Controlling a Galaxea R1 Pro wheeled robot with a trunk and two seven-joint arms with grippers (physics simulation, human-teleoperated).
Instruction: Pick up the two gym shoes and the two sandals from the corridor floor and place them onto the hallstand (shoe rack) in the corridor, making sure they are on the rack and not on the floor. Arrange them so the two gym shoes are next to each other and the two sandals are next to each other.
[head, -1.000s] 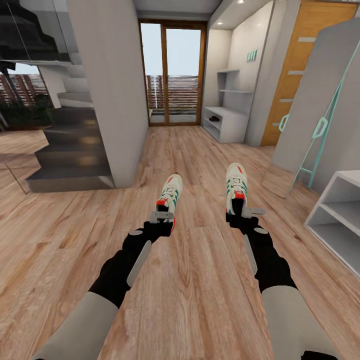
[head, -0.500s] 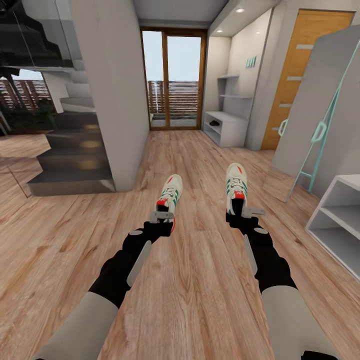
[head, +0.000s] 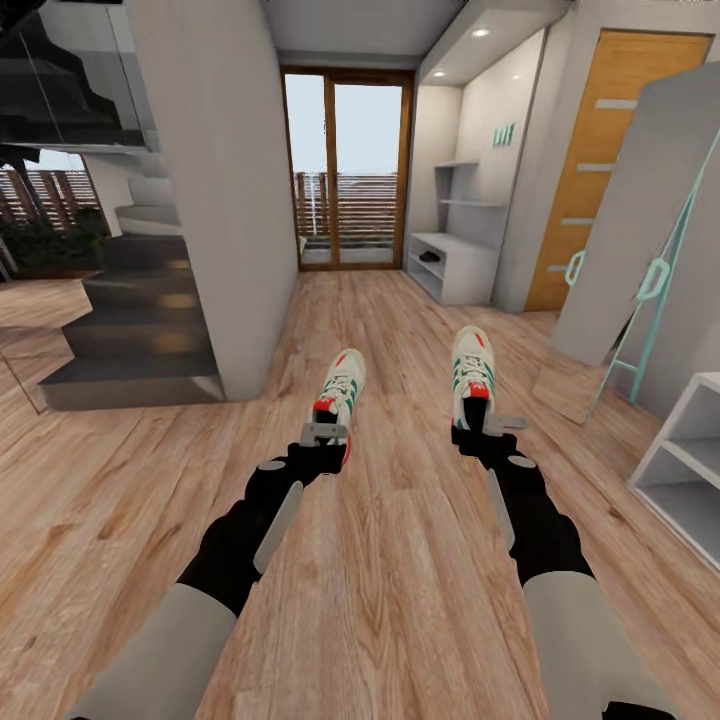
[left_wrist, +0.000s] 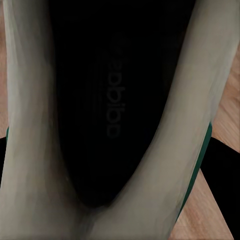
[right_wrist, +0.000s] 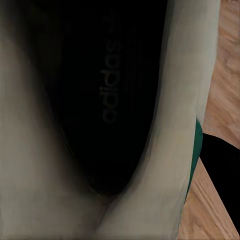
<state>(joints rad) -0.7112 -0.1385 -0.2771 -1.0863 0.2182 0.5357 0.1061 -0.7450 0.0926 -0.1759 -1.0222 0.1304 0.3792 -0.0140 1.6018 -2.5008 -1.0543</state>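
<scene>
left gripper (head: 323, 437) clamps one gym shoe (head: 340, 390) by its heel — right gripper (head: 487, 422) likewise, the other gym shoe (head: 472, 368).

Gym shoe (right_wrist: 195, 75) seen very close, looking into its opening. Dark insole (right_wrist: 107, 90) inside, faint "adidas" lettering along it. Pale off-white collar wraps both sides of insole, meeting at one rounded end. Green stripe (right_wrist: 196, 145) on shoe's outer side. Beyond that side: wood-plank floor (right_wrist: 225, 75) and a black shape (right_wrist: 220, 165), unidentifiable.
</scene>
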